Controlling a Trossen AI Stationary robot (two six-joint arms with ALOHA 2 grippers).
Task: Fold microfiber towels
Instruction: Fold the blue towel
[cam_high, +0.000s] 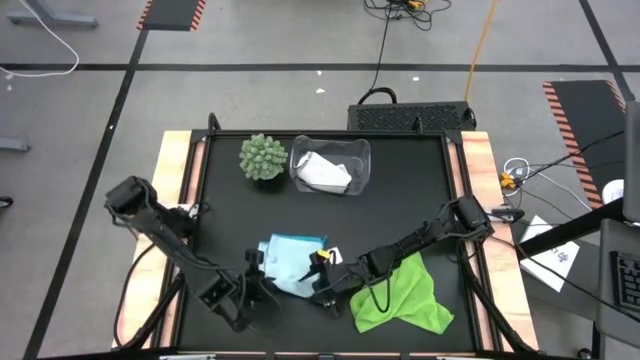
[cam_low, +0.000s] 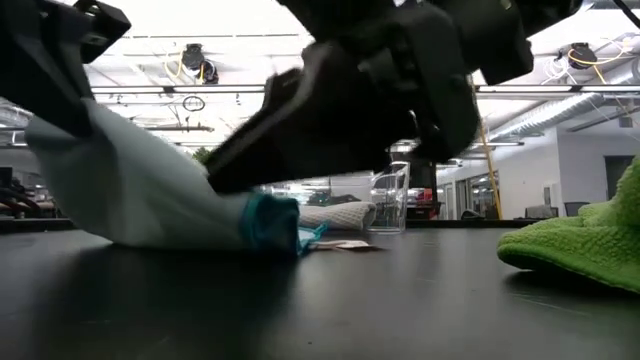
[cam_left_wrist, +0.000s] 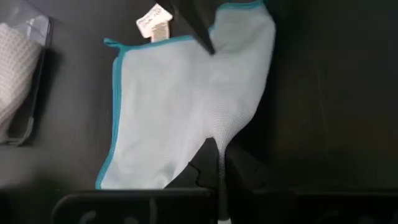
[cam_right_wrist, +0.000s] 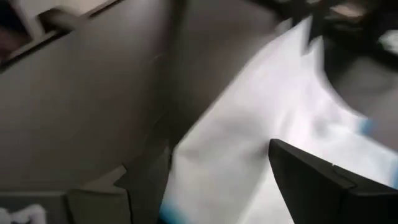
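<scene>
I have one gripper, the left gripper, pinching the light blue towel (cam_high: 290, 262) mid-fold; the green towel (cam_high: 403, 296) lies unfolded, and the white towel (cam_high: 325, 172) apparently sits binned.

Grey floor (cam_high: 260, 40), black tape lines; ceiling lights (cam_low: 195, 62) overhead.

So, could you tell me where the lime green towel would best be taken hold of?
Probably at the pointed corner nearest the table's front right, approached from above. The lime green towel lies crumpled but low on the table, and that corner sticks out free, well away from the arm lying across the towel's far edge, so a gripper could pinch a single layer there.
</scene>
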